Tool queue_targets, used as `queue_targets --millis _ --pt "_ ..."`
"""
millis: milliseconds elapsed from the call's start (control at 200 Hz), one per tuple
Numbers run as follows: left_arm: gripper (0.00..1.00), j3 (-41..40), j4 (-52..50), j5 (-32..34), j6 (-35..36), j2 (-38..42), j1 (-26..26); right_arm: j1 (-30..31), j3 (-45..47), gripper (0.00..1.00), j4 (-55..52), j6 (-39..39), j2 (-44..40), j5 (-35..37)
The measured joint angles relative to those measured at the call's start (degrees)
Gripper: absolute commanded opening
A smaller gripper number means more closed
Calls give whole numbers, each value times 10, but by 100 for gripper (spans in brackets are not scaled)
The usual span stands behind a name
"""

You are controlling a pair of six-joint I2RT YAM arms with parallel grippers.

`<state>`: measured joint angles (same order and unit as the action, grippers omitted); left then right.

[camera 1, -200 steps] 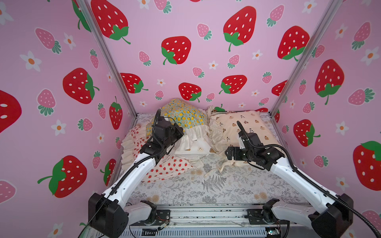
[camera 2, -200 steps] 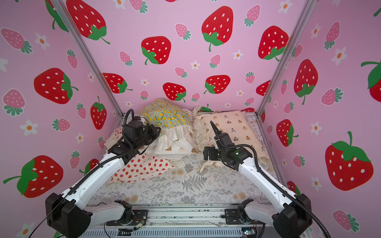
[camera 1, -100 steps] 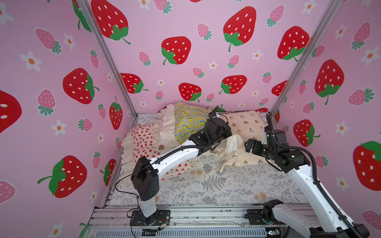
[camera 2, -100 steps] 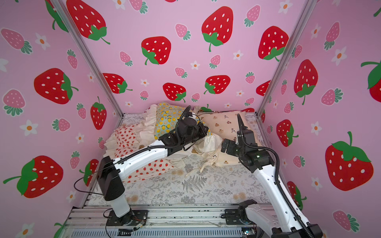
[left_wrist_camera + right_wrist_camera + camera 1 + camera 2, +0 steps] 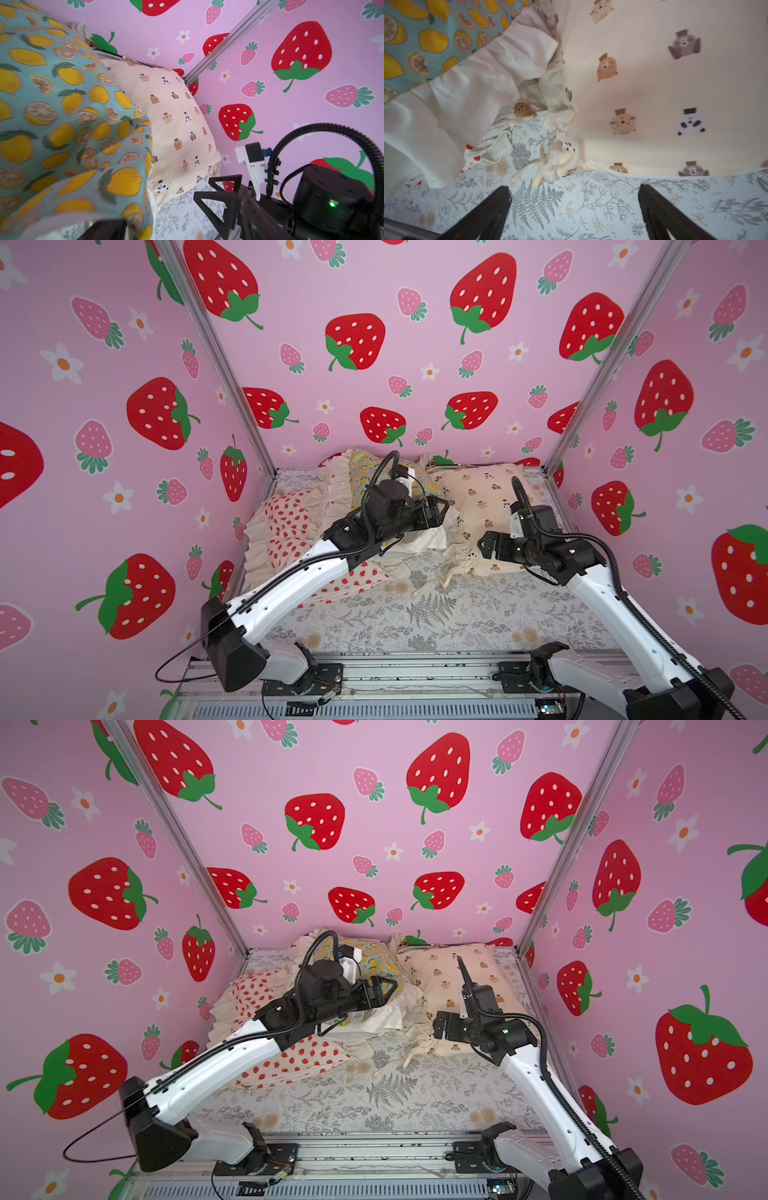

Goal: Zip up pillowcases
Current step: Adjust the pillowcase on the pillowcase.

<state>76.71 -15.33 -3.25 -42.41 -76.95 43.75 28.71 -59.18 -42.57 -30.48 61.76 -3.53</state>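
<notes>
Four pillowcases lie at the back of the bed in both top views: strawberry print point(image 5: 286, 518) at the left, lemon print point(image 5: 361, 472) behind, cream with small bears point(image 5: 478, 489) at the right, and white with bear heads point(image 5: 428, 539) in the middle. My left gripper point(image 5: 438, 512) hangs open just above the white one, beside the lemon case point(image 5: 62, 104), with nothing between its jaws. My right gripper point(image 5: 486, 545) is open over the sheet, at the cream case's front corner point(image 5: 571, 153), holding nothing. No zipper shows clearly.
A grey fern-print sheet point(image 5: 436, 614) covers the bed. Pink strawberry walls close in on three sides, with metal posts point(image 5: 582, 406) at the back corners. The arms' bases sit on a metal rail point(image 5: 395, 676) at the front.
My left gripper has opened and drawn back to the left, off the cream case. The right gripper has dropped lower and moved left, to the cream case's front corner.
</notes>
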Motion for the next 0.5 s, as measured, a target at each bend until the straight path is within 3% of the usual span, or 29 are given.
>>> queue_targets --millis 175,355,500 --pt "87 -92 -4 -70 7 71 -73 79 15 100 55 -32 37 -41" --pt "87 -141 27 -128 -28 74 -71 117 46 100 145 -85 101 -73" --pt "87 -163 9 -107 -39 97 -68 119 67 99 182 -127 104 -71"
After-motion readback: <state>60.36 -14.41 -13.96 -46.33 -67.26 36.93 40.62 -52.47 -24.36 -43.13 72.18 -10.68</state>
